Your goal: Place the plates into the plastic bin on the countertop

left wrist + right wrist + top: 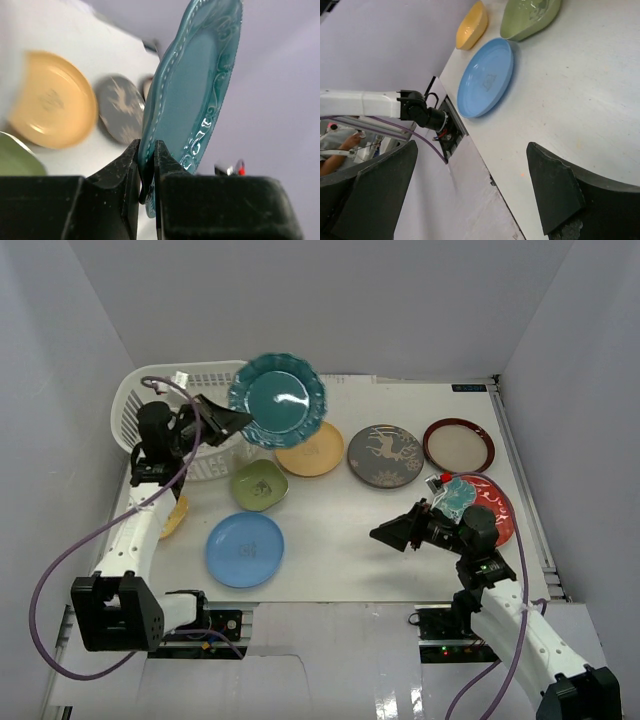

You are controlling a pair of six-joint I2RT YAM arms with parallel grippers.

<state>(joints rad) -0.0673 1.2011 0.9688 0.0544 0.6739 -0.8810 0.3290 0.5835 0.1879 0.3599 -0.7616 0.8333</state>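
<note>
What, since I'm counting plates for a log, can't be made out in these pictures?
Top view: the inside of the plastic bin is mostly hidden by the left gripper and the teal plate it holds.
Top view: the small yellow plate lies partly under the left arm.
Top view: the red floral plate is partly covered by the right arm.
Left wrist view: the grey plate is blurred, its pattern unreadable.

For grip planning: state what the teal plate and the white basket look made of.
The teal plate looks like glazed ceramic: glossy, sharp highlights, raised scalloped relief. The white basket is probably moulded plastic: matte, thin slotted walls.
</note>
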